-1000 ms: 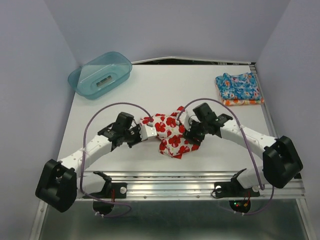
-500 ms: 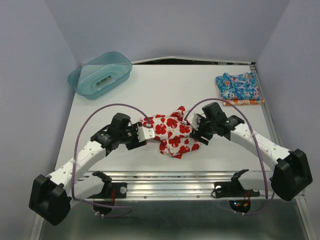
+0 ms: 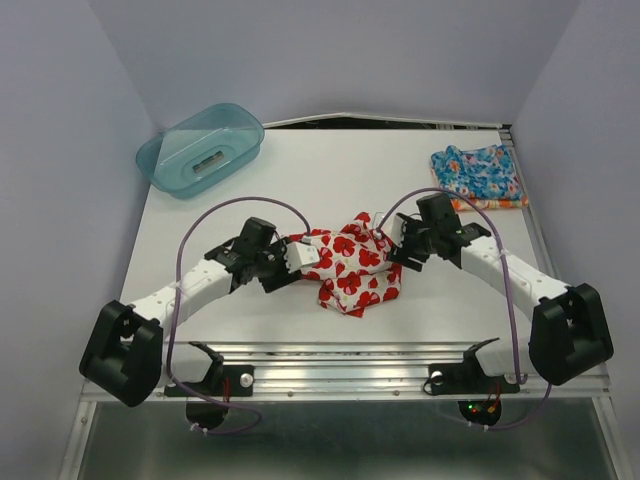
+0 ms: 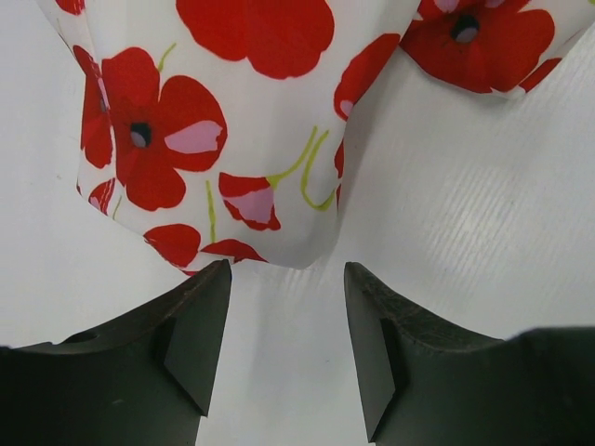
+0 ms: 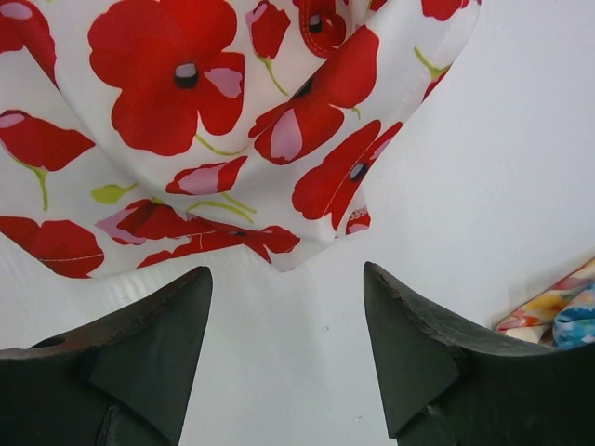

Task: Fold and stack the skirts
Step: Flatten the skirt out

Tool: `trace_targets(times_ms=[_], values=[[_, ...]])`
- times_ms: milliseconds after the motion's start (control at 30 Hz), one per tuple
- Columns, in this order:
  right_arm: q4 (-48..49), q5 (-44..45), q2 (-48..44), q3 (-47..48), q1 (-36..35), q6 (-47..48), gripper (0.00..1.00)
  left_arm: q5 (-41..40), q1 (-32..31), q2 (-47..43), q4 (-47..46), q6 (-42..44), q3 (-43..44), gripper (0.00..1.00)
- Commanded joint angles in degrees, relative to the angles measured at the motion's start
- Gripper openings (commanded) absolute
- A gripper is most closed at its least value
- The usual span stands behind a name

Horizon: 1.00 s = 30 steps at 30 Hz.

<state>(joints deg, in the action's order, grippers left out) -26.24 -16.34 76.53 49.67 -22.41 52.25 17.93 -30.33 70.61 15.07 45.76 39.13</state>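
Note:
The white skirt with red poppies (image 3: 348,265) lies crumpled on the table between both arms. My left gripper (image 3: 308,256) is open at its left edge; in the left wrist view the cloth's corner (image 4: 279,214) hangs just beyond the fingertips (image 4: 209,288). My right gripper (image 3: 392,245) is open at the skirt's right edge; its wrist view shows the hem (image 5: 307,223) just ahead of the open jaws. The blue floral skirt (image 3: 478,172) lies folded at the back right on top of the orange-yellow skirt (image 3: 488,204), of which only an edge shows.
A translucent teal plastic tub (image 3: 200,150) stands upright at the back left. The metal rail (image 3: 340,365) runs along the near table edge. Purple cables loop over both arms.
My right gripper has moved slightly away from me along the skirt's edge. The right arm's base link has swung back left and the left arm has shifted right. The skirt has barely changed shape.

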Motion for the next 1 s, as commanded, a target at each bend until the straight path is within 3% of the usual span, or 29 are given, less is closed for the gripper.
trace_targets(times_ms=[0,233,300,467,567,733,967], values=[[4.5,-2.2,0.4,-1.0,0.0,3.8,0.72,0.4,-0.4,1.5,-2.9,-0.1,1.8,0.63],[5.2,-1.3,3.1,-1.9,3.5,12.0,0.71,0.6,-1.8,7.0,-3.6,1.2,1.8,0.58],[5.8,-2.9,2.7,-2.5,5.0,15.3,0.71,0.1,-1.8,7.6,-4.0,1.3,1.8,0.53],[6.6,-15.7,1.5,-3.4,12.4,28.2,0.7,-0.1,-1.8,8.5,-3.3,1.1,2.8,0.23],[6.6,-19.5,1.4,-3.7,13.1,33.3,0.67,-0.4,-1.8,8.4,-2.7,1.2,2.8,0.11],[6.6,-25.1,3.3,-3.4,13.1,38.1,0.63,-0.7,-1.8,8.1,-1.8,1.4,3.2,0.04],[7.0,-26.9,6.6,-2.9,13.1,42.5,0.63,-0.6,-1.8,8.4,-1.4,1.1,3.5,0.02]])
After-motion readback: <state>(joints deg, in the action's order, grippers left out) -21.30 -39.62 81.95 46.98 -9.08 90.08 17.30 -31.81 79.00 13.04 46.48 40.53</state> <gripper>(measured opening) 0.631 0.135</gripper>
